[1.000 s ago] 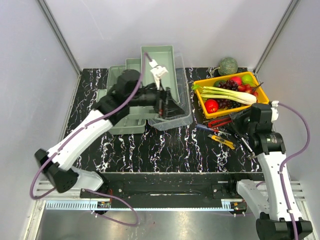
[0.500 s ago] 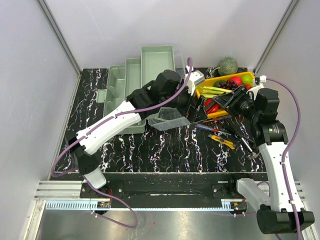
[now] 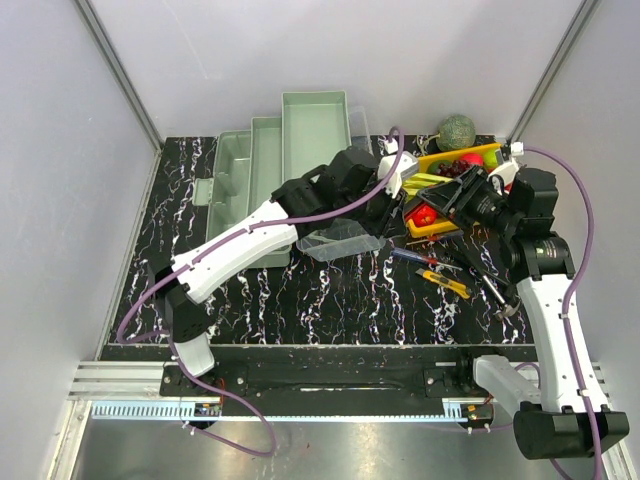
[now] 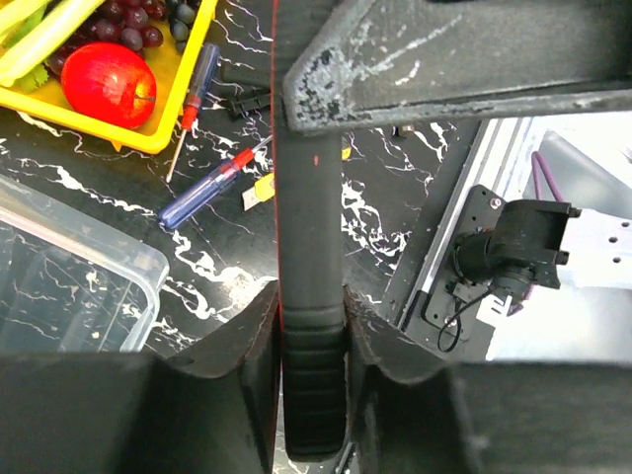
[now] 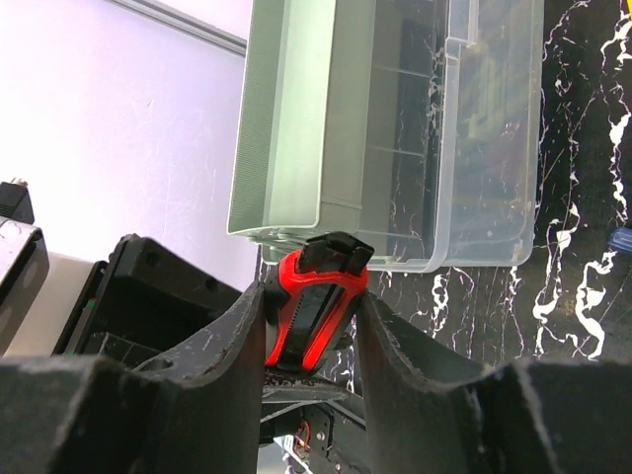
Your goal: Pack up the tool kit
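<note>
The red and black utility knife (image 5: 316, 291) hangs in the air between both grippers. My right gripper (image 5: 311, 306) is shut on its red end. My left gripper (image 4: 311, 316) is shut on its black ribbed handle (image 4: 311, 197). In the top view the two grippers meet in front of the fruit tray, left gripper (image 3: 398, 205) against right gripper (image 3: 442, 205), and the knife is mostly hidden. The pale green toolbox (image 3: 290, 150) stands open at the back left, its clear lid (image 3: 340, 238) folded out to the right. A yellow utility knife (image 3: 443, 283) and a blue-handled screwdriver (image 4: 202, 196) lie on the table.
The orange-yellow tray (image 3: 480, 155) of fruit and vegetables sits at the back right, with a red apple (image 4: 109, 84) near its edge. A green round melon (image 3: 457, 130) lies behind it. A second screwdriver (image 4: 197, 89) leans by the tray. More tools (image 3: 495, 290) lie near my right arm.
My left arm swung right from the toolbox to the right gripper, and its jaws closed on the knife handle. The right gripper carried the red knife up and left.
</note>
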Robot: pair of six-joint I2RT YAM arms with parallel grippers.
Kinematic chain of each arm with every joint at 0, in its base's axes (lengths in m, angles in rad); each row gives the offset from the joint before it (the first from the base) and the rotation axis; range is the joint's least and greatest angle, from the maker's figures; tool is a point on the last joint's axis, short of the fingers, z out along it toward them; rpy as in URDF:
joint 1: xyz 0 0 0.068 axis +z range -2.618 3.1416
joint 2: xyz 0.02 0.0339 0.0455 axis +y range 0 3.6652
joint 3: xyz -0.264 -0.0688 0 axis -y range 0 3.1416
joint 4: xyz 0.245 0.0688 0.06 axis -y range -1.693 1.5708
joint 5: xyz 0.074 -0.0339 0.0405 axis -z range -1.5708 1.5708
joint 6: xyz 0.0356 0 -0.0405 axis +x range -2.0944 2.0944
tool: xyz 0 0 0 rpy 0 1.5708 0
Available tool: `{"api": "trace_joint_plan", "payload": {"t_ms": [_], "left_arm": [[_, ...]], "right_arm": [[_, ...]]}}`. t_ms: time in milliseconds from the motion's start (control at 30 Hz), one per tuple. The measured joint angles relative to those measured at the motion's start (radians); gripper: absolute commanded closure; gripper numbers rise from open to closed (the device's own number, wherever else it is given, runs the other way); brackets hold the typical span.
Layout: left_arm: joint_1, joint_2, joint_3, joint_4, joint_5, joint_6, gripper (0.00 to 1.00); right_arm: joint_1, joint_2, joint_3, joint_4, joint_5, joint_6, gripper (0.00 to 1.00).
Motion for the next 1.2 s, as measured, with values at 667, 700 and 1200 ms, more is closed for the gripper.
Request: {"api": "trace_joint_plan", "payload": {"t_ms": [667,700,1200], "left_arm": [[0.301,-0.068,-0.079,0.024,-0.090,-0.222,0.89],[0.337,-0.080,-0.084,0.022,-0.105,-0.241,0.88],[0.467,-0.031,-0.080,-0.034,-0.150,-0.426,0.63]], "right_arm": [[0.001,-0.136,-0.006,-0.075,0.327,-0.027,0.01],[0.001,-0.136,-0.021,-0.079,0.336,-0.025,0.01],[0.001,-0.116,-0.130,-0.130,0.395,-0.005,0.01]]}}
